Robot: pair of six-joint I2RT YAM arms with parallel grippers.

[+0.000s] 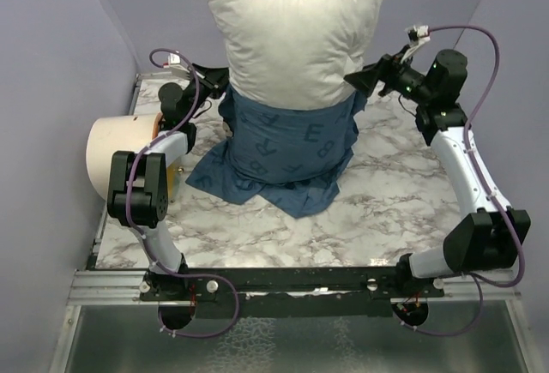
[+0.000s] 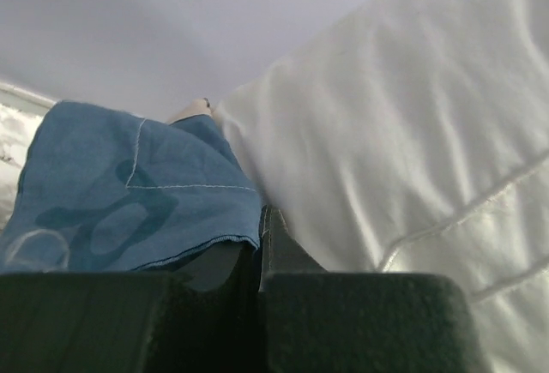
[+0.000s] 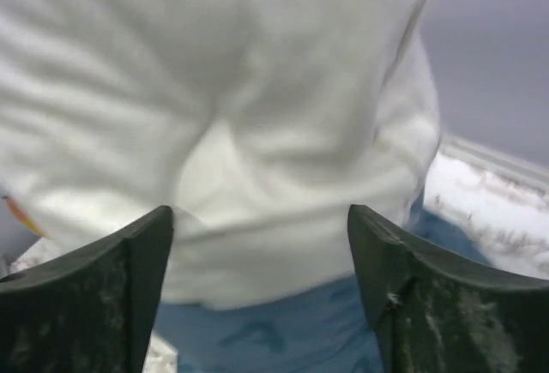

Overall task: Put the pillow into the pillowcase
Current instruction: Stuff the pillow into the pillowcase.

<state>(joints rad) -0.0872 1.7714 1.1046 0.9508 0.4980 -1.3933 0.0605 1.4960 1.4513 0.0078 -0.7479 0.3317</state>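
At the tabletop's [image 1: 386, 201] far edge only the pillow's [image 1: 296, 30] lower end sits in the pillowcase [image 1: 287, 150], most left to cover; the left gripper [image 2: 260, 219] pinches its hem, the right gripper [image 3: 260, 227] gapes empty.

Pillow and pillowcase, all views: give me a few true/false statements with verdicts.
1. The pillow is fully inside the pillowcase. False: only its lower end is in the case, and most of it sticks out above.
2. The right gripper is open, its fingers spread in front of the pillow. True.
3. The left gripper is wide open and clear of the fabric. False: it is shut, pinching the hem of the pillowcase beside the pillow.
4. The pillowcase is blue with darker letters printed on it. True.
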